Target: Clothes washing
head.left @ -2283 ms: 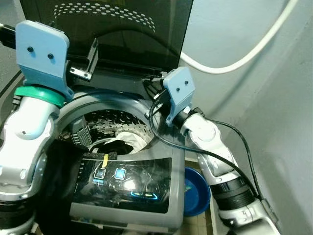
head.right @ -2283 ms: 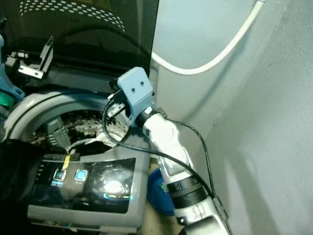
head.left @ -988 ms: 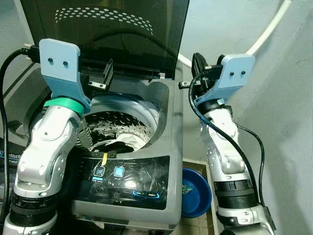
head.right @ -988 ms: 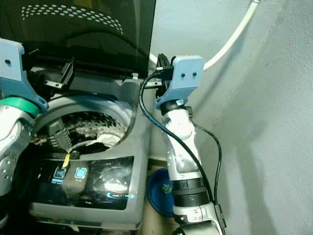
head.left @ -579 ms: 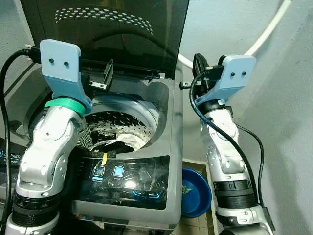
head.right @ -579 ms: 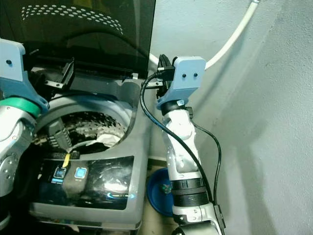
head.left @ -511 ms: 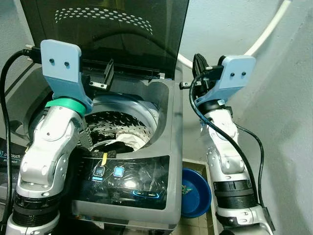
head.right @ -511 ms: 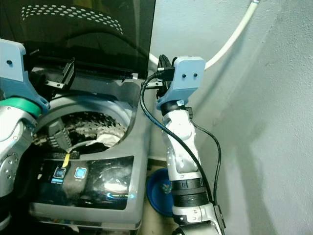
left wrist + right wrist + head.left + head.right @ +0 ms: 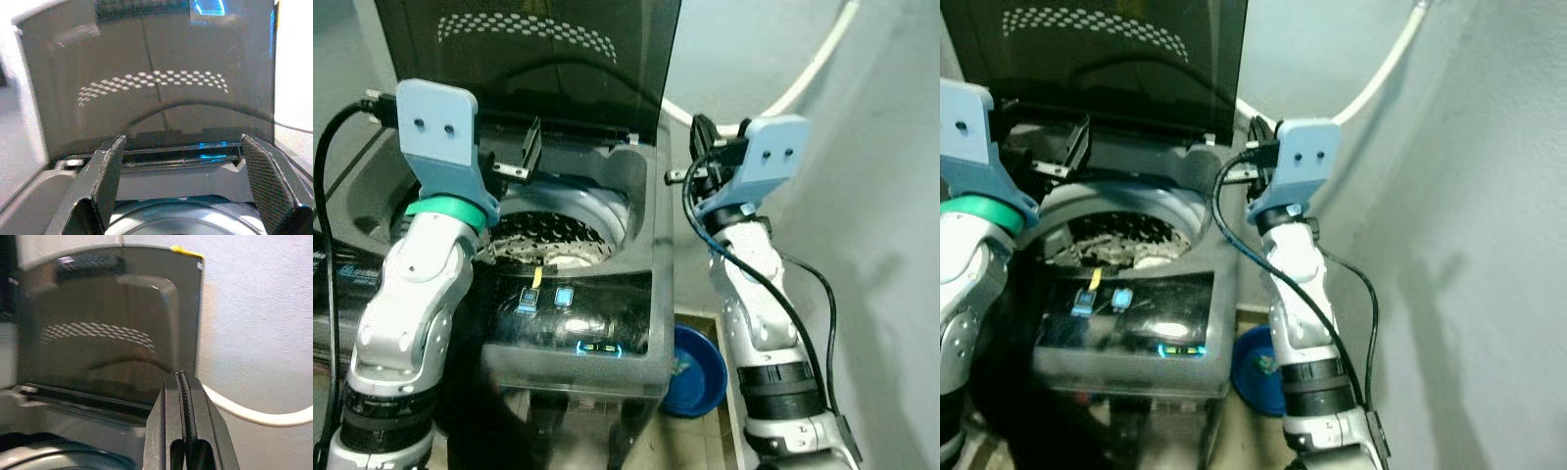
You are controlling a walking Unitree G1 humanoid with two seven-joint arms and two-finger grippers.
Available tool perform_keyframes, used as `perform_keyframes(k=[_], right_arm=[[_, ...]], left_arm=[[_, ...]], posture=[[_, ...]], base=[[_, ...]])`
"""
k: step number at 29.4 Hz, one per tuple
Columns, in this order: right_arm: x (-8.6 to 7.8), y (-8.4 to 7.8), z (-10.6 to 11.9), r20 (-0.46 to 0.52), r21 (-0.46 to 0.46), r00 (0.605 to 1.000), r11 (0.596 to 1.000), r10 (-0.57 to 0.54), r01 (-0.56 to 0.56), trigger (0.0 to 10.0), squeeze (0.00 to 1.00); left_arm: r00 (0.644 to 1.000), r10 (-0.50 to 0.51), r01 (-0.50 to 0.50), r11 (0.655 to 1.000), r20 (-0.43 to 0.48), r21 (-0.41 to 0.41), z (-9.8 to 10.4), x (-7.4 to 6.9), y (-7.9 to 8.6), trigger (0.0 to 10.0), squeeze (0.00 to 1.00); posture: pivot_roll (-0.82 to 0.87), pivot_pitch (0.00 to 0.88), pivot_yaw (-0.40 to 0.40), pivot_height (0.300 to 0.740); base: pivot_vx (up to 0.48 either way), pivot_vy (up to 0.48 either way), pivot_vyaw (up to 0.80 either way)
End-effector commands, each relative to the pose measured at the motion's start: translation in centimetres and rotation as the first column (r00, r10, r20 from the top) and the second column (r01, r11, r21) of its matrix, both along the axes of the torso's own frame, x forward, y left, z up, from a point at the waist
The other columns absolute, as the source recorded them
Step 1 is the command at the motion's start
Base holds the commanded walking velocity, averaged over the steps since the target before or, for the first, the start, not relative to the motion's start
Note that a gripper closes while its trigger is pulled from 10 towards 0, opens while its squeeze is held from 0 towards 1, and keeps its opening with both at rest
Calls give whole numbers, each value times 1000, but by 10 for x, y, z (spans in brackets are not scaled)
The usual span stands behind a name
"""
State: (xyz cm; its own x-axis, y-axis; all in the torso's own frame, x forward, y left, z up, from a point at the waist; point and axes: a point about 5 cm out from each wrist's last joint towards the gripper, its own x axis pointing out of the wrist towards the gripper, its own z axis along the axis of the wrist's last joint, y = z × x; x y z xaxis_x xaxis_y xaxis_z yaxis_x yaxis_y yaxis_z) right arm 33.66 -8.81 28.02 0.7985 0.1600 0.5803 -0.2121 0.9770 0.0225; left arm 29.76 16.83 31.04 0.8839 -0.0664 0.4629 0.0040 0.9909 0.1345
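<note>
The grey top-loading washing machine (image 9: 651, 245) stands with its dark tinted lid (image 9: 558, 59) upright. Inside the steel drum (image 9: 568, 227) lies a pale piece of clothing (image 9: 566, 260), partly hidden by the front rim. My left gripper (image 9: 182, 142) is raised over the machine's back left, fingers spread wide and open, nothing between them. My right gripper (image 9: 182, 379) hangs beside the machine's back right corner, close to the lid's edge. Its fingers (image 9: 701, 137) are pressed together, shut on nothing.
The lit control panel (image 9: 570, 315) with blue buttons runs along the machine's front. A blue basin (image 9: 693, 358) sits on the floor at the machine's right. A white hose (image 9: 808, 73) crosses the wall behind my right arm. The grey wall (image 9: 1469, 245) is close on the right.
My right gripper rose from the drum's rim to beside the lid. My left gripper went down a little, and the whole picture has shifted: the camera moved, showing more of the machine's front.
</note>
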Motion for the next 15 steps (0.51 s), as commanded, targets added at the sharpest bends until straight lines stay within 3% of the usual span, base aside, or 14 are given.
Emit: perform_keyframes(k=[1, 10, 13, 15], right_arm=[[2, -2, -6, -19, -5, 1000, 1000, -13, 13, 10000, 0], [2, -2, -6, -21, -6, 1000, 1000, -15, 15, 10000, 0], [2, -2, -6, -21, -7, 1000, 1000, -15, 15, 10000, 0], [2, -2, -6, -20, -8, 1000, 1000, -16, 16, 10000, 0]], left_arm=[[1000, -1, 1, 1000, -5, 1, -1, -1, -1, 10000, 0], [1000, -1, 1, 1000, -5, 0, -1, -1, -1, 10000, 0], [1000, 13, -13, 1000, -6, 3, -1, 0, 0, 10000, 0], [1000, 15, -15, 1000, -7, 1, -1, 1, 0, 10000, 0]], posture=[[206, 24, -12, 740], [206, 24, -12, 740], [204, 26, -13, 740], [201, 26, -12, 740]], base=[[-480, 0, 0], [-480, 0, 0], [0, 0, 0], [-439, 0, 0]])
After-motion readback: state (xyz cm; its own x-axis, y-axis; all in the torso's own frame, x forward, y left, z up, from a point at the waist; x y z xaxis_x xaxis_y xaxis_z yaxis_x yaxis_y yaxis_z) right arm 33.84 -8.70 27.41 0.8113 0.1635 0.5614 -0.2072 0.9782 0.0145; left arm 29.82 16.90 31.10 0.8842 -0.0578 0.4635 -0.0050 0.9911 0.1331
